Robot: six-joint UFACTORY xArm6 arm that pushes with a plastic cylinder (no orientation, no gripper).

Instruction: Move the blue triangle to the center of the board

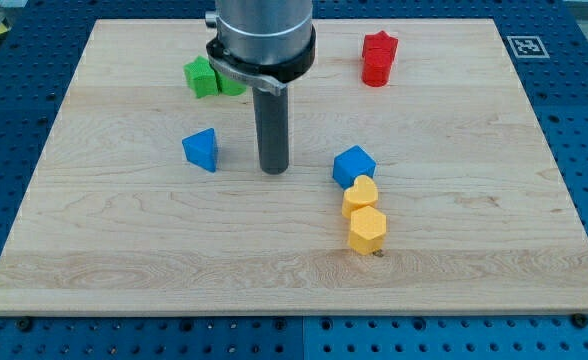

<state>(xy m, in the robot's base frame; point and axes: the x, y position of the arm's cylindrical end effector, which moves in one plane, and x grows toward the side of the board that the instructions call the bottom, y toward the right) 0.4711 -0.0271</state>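
Blue triangular block (201,150) sitting left of centre on the pale wooden board (124,250), just left of my tip (273,171), a small gap between. No jaws here, only a plain dark rod. Blue cube-ish block (353,165) right of centre, touching the yellow heart block (360,195), yellow hexagon block (367,230) below. Green block (207,78) and red block (378,58) up top.

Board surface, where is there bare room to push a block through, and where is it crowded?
Bare wood spans the view's bottom below the yellow blocks and the right side beyond the red block. Crowded: blue cube touching the yellows. My tip stands right of the blue triangle, below the green blocks.
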